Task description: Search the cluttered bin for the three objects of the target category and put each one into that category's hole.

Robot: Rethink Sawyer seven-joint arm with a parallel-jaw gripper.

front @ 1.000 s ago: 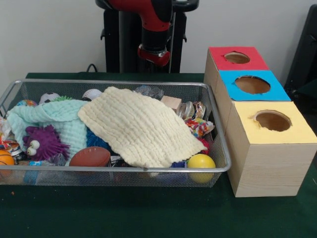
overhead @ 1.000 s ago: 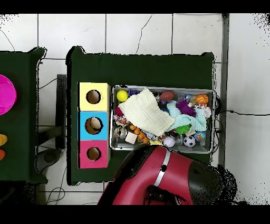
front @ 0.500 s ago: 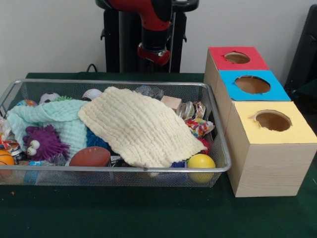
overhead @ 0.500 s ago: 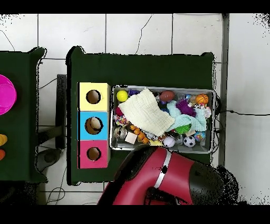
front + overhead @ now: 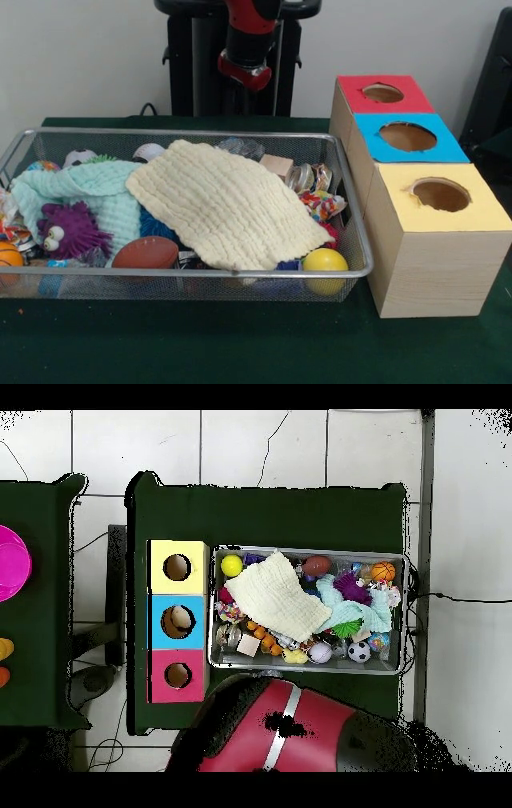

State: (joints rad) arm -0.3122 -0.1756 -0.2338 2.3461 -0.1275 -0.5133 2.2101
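From my station, the wire bin [image 5: 344,192] is on the right, full, a cream cloth [image 5: 224,204] covering most toys. To its left, the blue hole [image 5: 178,621] seems to hold something already; the others look empty. No tool is visible, so I cannot tell its state.

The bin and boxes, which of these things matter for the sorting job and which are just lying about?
Job: wire bin, red box, blue box, yellow box, yellow ball, football.
Lying about: cream cloth, mint cloth, magenta disc.
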